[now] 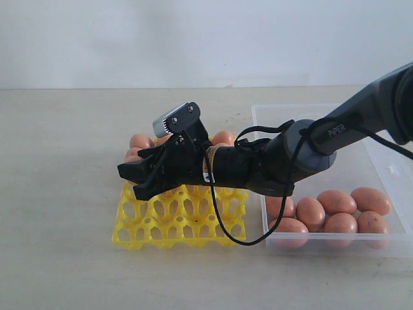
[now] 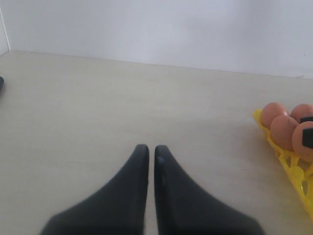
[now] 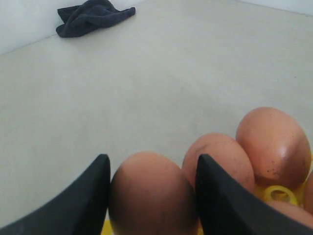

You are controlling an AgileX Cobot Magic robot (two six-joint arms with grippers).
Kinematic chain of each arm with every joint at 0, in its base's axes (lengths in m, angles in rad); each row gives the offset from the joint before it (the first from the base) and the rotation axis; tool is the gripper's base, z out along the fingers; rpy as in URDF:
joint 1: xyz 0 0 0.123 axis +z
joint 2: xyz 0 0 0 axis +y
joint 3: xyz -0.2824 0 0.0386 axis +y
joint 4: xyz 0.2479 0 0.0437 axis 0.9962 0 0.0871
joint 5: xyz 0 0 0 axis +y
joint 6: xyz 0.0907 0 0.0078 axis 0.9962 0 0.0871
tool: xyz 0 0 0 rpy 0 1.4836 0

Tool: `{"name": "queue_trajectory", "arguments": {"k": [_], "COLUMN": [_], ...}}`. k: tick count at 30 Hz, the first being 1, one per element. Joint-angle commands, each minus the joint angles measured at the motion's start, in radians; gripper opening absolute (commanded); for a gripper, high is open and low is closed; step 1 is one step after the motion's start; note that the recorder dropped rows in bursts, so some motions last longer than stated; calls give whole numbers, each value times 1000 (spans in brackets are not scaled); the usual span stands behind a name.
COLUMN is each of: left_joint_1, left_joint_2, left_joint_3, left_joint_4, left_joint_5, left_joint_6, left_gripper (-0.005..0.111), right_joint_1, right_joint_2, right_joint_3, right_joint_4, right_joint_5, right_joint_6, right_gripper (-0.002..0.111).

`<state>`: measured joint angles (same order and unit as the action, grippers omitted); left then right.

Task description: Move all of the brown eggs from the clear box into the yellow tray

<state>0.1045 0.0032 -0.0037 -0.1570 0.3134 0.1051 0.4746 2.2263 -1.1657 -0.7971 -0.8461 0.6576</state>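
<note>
- A pale, matte counter (image 1: 64,258) runs back to a plain white wall (image 1: 193,39); in the right wrist view a dark crumpled cloth (image 3: 93,17) lies on it, far from the eggs.
- The yellow tray (image 1: 181,219) sits just left of the frame's centre in the exterior view. The clear box (image 1: 387,161) stands just beside it on the right.
- The brown eggs (image 1: 337,213) are split between the two. A cluster lies in the near end of the box, at the lower right of the frame. Others sit in the tray's far rows, partly hidden behind the arm.
- The right arm (image 1: 361,116) comes in from the upper right, crosses the box and stretches nearly level over the tray.
- The right tool (image 1: 132,182) is over the tray's far left part. Its two black fingers (image 3: 93,196) stand apart with one egg (image 3: 151,196) filling the gap, pressed on both sides. Whether that egg rests in a cup cannot be told.
- Two more eggs sit just beside the gripped one, close against each other.
- The left tool (image 2: 149,149) shows only in its own wrist view, above bare counter and well apart from the tray's corner. Its fingers are drawn together to a thin slit with nothing between them.
</note>
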Motion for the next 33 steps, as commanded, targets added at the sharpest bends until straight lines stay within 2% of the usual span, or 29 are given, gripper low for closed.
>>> {"name": "queue_trajectory", "arguments": {"k": [1, 26, 27, 30, 33], "left_joint_1": [3, 3, 3, 3, 3], "left_joint_2": [-3, -3, -3, -3, -3], "left_joint_3": [4, 4, 4, 4, 4], "left_joint_4": [-1, -1, -1, -1, -1], "left_joint_5": [-2, -2, -2, -2, -2], "left_joint_6": [4, 4, 4, 4, 4], "left_gripper": [4, 4, 4, 4, 4], "right_joint_1": [-4, 24, 24, 24, 24], "right_joint_2": [0, 20, 20, 20, 20], "right_joint_3": [3, 3, 3, 3, 3], "right_joint_4": [-1, -53, -58, -92, -106], "right_joint_5": [14, 66, 66, 66, 66], "right_joint_6": [-7, -15, -17, -19, -19], "right_gripper": [0, 0, 2, 20, 30]}}
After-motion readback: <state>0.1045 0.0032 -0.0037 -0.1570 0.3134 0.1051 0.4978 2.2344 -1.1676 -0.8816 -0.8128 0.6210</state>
